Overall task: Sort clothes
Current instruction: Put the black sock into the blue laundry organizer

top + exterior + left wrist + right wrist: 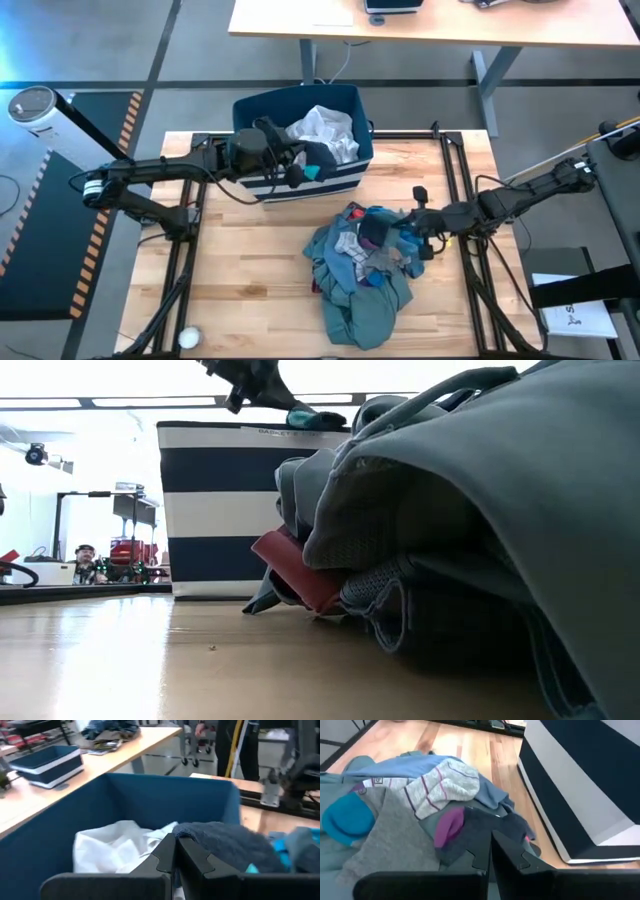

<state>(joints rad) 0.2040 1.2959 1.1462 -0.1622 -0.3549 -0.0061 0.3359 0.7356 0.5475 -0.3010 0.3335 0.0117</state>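
Left hand over the striped bin with a dark piece; right hand at the clothes pile.

The navy bin point(262, 184) holds a crumpled white garment point(322, 130), lying just beyond the left hand point(297, 172), whose fingers are pressed together on a dark charcoal cloth point(230, 845) with a teal bit at its edge, at the bin's near rim. On the table point(250, 290), beside the bin, the pile sits on a large teal-green garment point(365, 305); the right hand point(408, 238) is at the pile's side, fingers close together against a dark sock point(470, 832), but whether it grips is hard to tell. Just ahead lie a striped grey sock point(442, 787) and a blue piece point(347, 817). From the low view a red piece point(295, 570) peeks from under the pile, mostly covered.
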